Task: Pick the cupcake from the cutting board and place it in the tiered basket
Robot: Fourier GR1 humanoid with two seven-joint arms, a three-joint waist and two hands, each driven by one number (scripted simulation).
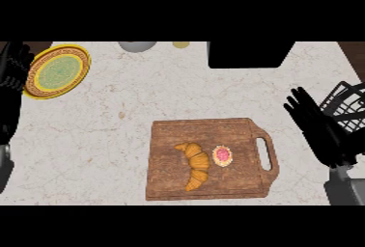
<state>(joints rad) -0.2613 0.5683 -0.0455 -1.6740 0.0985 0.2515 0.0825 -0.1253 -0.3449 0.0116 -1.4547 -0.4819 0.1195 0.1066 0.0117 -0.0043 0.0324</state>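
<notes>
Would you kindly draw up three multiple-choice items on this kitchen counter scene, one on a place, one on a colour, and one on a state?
1. Where does the cupcake lie?
A. on the cutting board, right of the croissant
B. on the plate
C. in the tiered basket

2. What colour is the middle of the plate?
A. blue
B. green
C. white

3. How is the right hand?
A. curled round the cupcake
B. pressing on the croissant
C. open, holding nothing

Answers:
1 A: the cupcake sits on the board beside the croissant, apart from it.
2 B: the plate's centre is green inside a yellow and orange rim.
3 C: its fingers are straight, right of the board by the tiered basket.
</notes>
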